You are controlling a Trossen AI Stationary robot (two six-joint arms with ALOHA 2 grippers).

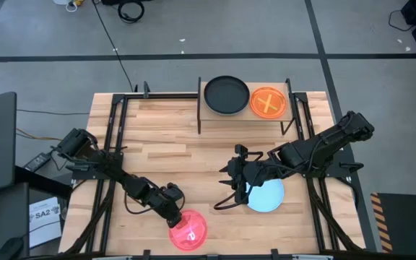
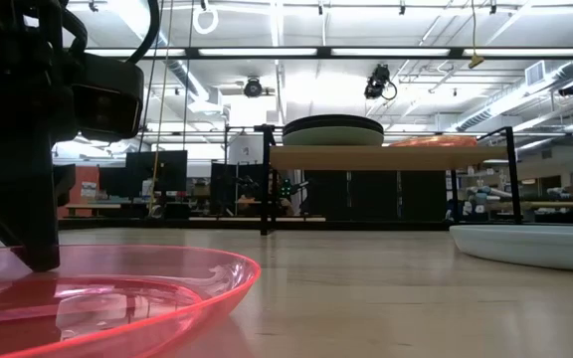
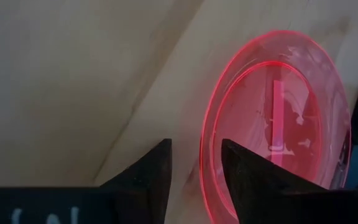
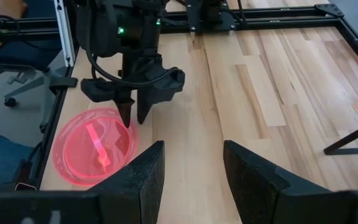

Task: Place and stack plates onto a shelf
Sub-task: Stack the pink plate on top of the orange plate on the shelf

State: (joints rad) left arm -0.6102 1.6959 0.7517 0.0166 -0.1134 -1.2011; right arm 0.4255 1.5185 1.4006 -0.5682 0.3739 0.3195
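Spanning most of the high view, the wooden tabletop [image 1: 172, 152] carries everything else inside a black metal frame. At its far edge stands the shelf [image 1: 244, 115], a light-wood board on thin black legs, about two plates wide. Two stacks sit on it side by side: a black plate [image 1: 227, 94] on the left, which in the low view rests on a pale green plate [image 2: 332, 137], and an orange plate [image 1: 269, 102] on the right, translucent, with a lighter cross showing across its middle.

Two more plates lie on the tabletop near the front edge. The light blue plate [image 1: 266, 195] is opaque and one of the larger ones, and it sits partly under the right arm. The red plate [image 1: 188, 230] is smaller and translucent, glowing pinkish red, with a pale streak showing through its middle. That makes five plates in sight: three on the shelf, two on the tabletop.

The left gripper [image 1: 173, 214] is down at the red plate's rim; in the left wrist view its two dark fingers [image 3: 148, 171] stand parted with the rim running between them, one tip inside the dish and one outside, not clenched on it. The right gripper [image 1: 231, 175] hangs over the tabletop just left of the light blue plate, its fingers [image 4: 146, 174] spread apart and holding nothing.

On the floor left of the table lies a white sheet [image 1: 47, 215] reading "SA2".
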